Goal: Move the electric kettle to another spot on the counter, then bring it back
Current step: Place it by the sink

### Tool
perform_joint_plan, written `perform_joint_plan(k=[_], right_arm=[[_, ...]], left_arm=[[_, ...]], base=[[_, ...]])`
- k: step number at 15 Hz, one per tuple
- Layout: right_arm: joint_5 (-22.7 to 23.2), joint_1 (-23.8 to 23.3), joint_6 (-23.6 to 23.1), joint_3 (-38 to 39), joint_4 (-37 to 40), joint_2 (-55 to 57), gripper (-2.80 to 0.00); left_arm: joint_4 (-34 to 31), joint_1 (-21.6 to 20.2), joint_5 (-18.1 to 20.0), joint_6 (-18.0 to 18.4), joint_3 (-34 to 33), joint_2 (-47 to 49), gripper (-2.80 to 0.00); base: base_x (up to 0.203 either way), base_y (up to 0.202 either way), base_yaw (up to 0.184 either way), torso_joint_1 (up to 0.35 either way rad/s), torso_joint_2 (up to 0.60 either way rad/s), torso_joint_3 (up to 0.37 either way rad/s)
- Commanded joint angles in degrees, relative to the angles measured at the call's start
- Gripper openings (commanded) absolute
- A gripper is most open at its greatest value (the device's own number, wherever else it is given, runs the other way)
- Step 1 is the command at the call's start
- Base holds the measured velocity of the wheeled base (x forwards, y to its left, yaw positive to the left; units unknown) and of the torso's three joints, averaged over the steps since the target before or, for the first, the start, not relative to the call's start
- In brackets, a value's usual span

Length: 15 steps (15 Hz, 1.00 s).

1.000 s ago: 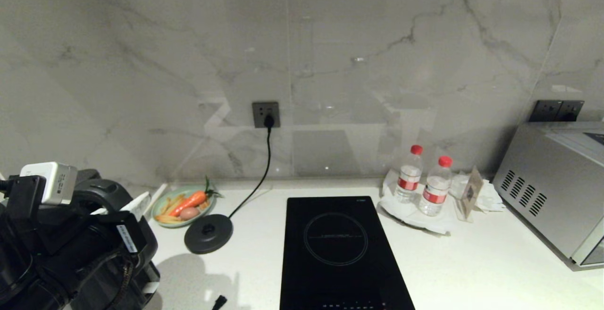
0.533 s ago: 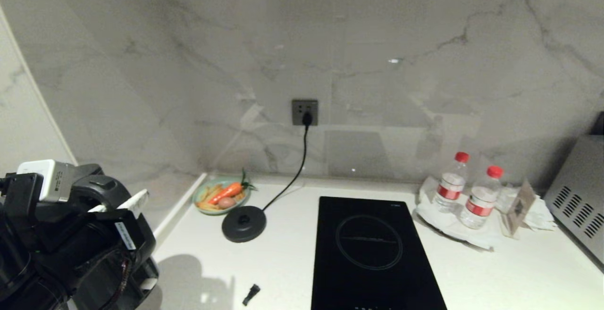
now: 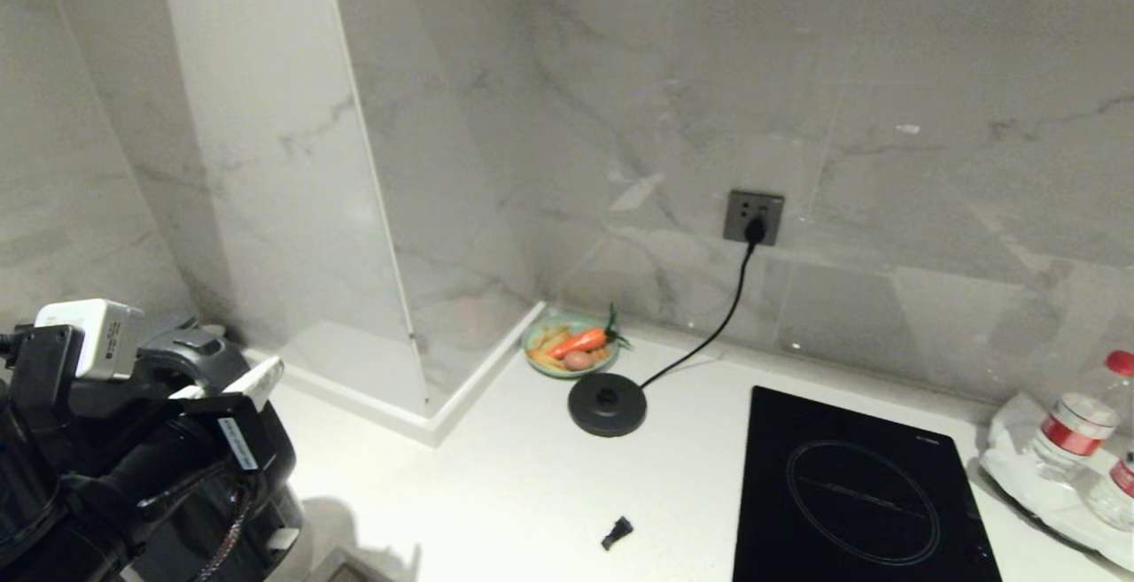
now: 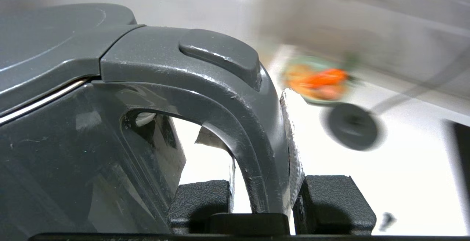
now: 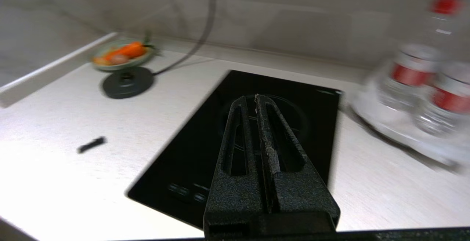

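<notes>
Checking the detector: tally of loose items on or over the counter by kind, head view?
Electric kettle, held by left gripper: 1
Base disc: 1
Food plate: 1
Water bottles: 2
Small black piece: 1
Total: 6

The left gripper [image 4: 262, 197] is clamped on the kettle [image 4: 91, 123] handle at the near left of the white surface [image 3: 496, 485]. Ahead of it lies open surface, broken only by a small black piece [image 3: 617, 531]. Farther ahead and to its right stand the round base disc [image 3: 607, 405], its cord [image 3: 709, 338] running up to the wall socket [image 3: 754, 217], and a plate of vegetables [image 3: 570, 347] just behind. A white wall panel [image 3: 292, 174] juts out ahead of the gripper. The black hob [image 3: 855, 489] and water bottles [image 3: 1076, 418] are well to the right.
</notes>
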<state>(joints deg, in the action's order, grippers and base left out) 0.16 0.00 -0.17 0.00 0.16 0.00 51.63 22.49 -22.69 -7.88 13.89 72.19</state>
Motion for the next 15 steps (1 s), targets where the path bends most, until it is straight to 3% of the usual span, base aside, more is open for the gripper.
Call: perform_joint_plan(k=[1,4,13,15], right_arm=[[0.0,0.0,0.0,0.0,0.0,0.0,-2.80],[0.0,0.0,0.0,0.0,0.0,0.0,-2.80],[0.0,0.0,0.0,0.0,0.0,0.1,-2.80],[0.0,0.0,0.0,0.0,0.0,0.0,-2.80]], left_arm=[[0.3,0.0,0.0,0.0,0.1,0.3,-2.80],[0.3,-0.1,-0.2,-0.3,1.9,2.0,-2.80],[0.7,-0.6,-0.1,-3.5,11.1,16.1,-2.80],[3.3,-1.5,0.0,-3.8,12.7,21.1,-2.80]], base=[[-0.003,-0.010,0.168,0.002,0.02,0.002],[-0.001,-0.004,0.107,0.001,0.01,0.011],[0.000,0.000,0.000,0.000,0.00,0.000],[0.000,0.000,0.000,0.000,0.00,0.000]])
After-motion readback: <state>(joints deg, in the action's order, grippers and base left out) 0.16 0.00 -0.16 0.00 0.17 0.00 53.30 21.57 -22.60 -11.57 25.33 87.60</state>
